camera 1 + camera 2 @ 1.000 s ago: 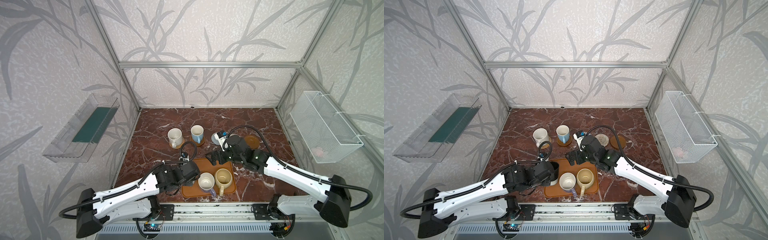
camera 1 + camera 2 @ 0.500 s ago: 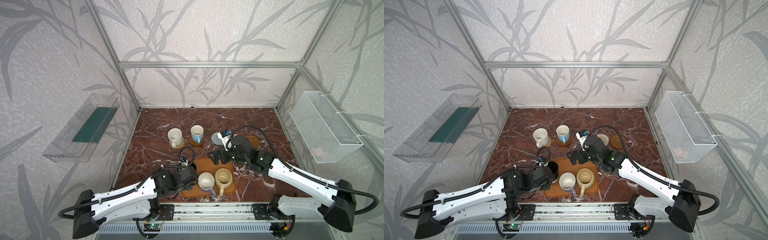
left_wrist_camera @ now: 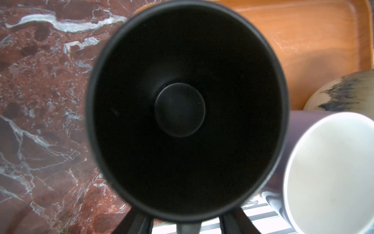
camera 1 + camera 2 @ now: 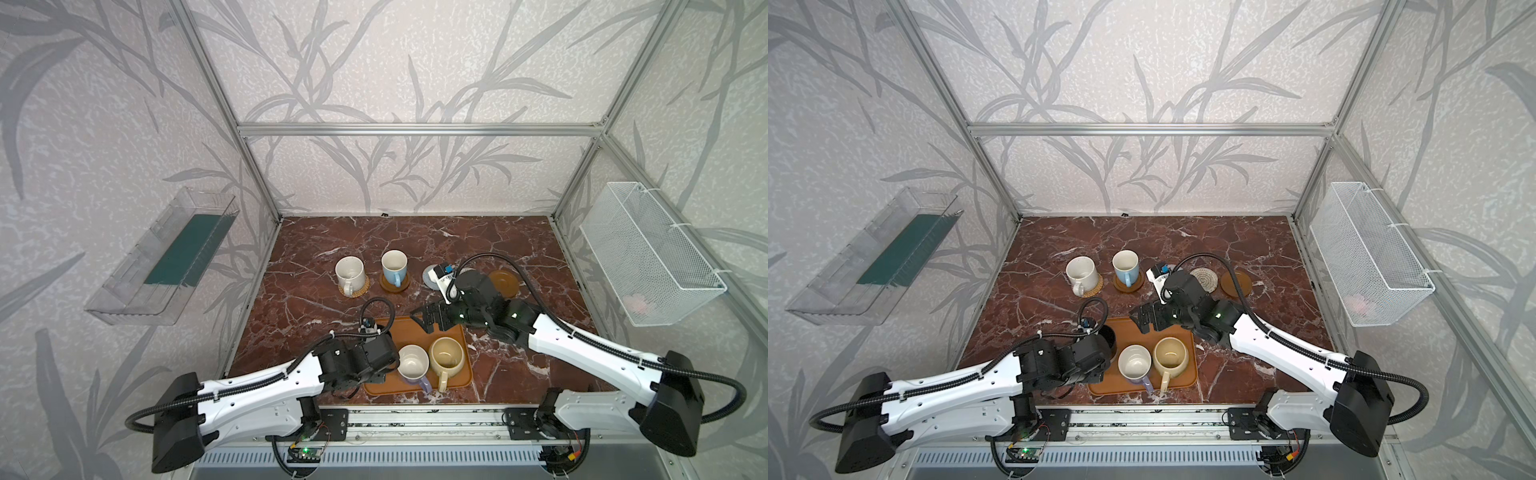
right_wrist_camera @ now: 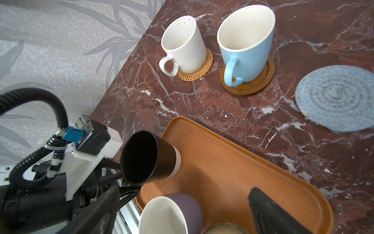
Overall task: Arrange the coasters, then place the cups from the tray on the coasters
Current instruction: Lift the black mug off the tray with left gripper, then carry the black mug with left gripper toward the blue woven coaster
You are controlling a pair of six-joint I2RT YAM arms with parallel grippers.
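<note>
The orange-brown tray (image 4: 409, 332) holds a lavender cup (image 4: 412, 363), a cream-yellow cup (image 4: 446, 353) and a black cup (image 4: 1108, 337) at its left far corner. My left gripper (image 3: 187, 222) is open, one finger on each side of the black cup's handle (image 3: 188, 230) with gaps between. The white cup (image 4: 350, 270) stands on a tan rattan coaster (image 5: 199, 71), the light blue cup (image 4: 394, 266) on a brown coaster (image 5: 253, 85). Bare lie the grey-blue coaster (image 5: 336, 97), the cream coaster (image 4: 1204, 278) and a brown one (image 4: 503, 282). My right gripper (image 4: 428, 322) hangs open over the tray's far end.
A wire basket (image 4: 648, 257) hangs on the right wall and a clear plastic bin (image 4: 166, 257) on the left wall. The marble table (image 4: 415, 237) ends at metal frame posts and at a rail along the front.
My left gripper's fingers have parted from the black cup's handle, and that wrist has come down toward the table. The right arm has shifted only a little.
</note>
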